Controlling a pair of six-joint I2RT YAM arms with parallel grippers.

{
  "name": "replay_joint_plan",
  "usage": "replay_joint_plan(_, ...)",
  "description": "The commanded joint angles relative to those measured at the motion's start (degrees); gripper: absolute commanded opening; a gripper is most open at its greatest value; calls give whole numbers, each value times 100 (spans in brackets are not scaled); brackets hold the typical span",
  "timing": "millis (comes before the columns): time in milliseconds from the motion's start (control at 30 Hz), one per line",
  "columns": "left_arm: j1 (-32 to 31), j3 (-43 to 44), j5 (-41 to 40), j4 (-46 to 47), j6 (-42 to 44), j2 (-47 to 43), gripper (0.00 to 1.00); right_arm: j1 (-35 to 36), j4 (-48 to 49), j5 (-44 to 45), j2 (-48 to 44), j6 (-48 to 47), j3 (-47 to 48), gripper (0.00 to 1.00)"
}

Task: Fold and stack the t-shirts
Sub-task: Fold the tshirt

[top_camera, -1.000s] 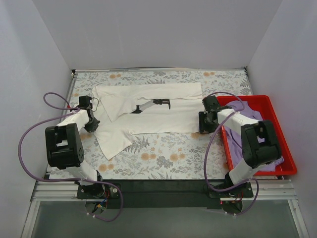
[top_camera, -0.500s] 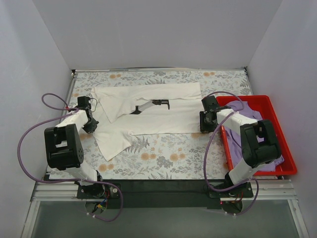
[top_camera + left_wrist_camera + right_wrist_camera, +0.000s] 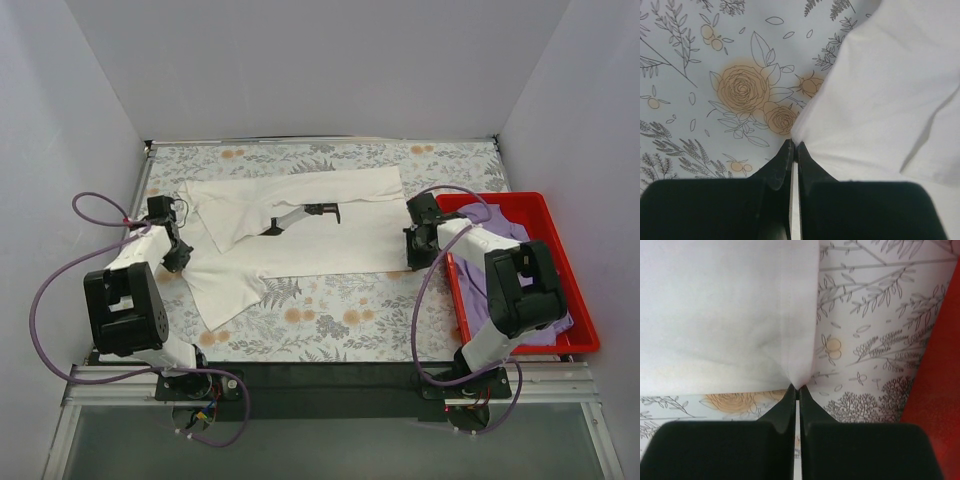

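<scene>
Saw the white t-shirt [image 3: 340, 240] lying with its far side already folded over on the flowery tablecloth [image 3: 340, 310], picture side up, with a loose flap sticking out toward the near left. Found the left gripper [image 3: 794, 146] pinched tight on the shirt's left edge, with a small gap between the fingers. Found the right gripper [image 3: 796, 387] pinched just as tight on the near right corner, by the hem. Spotted the purple t-shirt [image 3: 505, 222] bunched up in the red bin [image 3: 530, 198], not folded yet.

Held only a tiny bit of cloth in each pinch, maybe just one layer, though hard to tell from so close. Could lose that thin edge with one quick pull. Could drag the whole shirt crooked by pulling harder on one side. Could trap the loose flap under the fold and make a lump. Could also bump the right arm on the bin, being so near it.
</scene>
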Motion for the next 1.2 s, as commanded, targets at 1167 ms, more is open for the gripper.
replay_joint_plan(1167, 407, 2340, 902, -1033, -20, 934, 0, -618, -2093, -820, 1305, -543, 3479, 1)
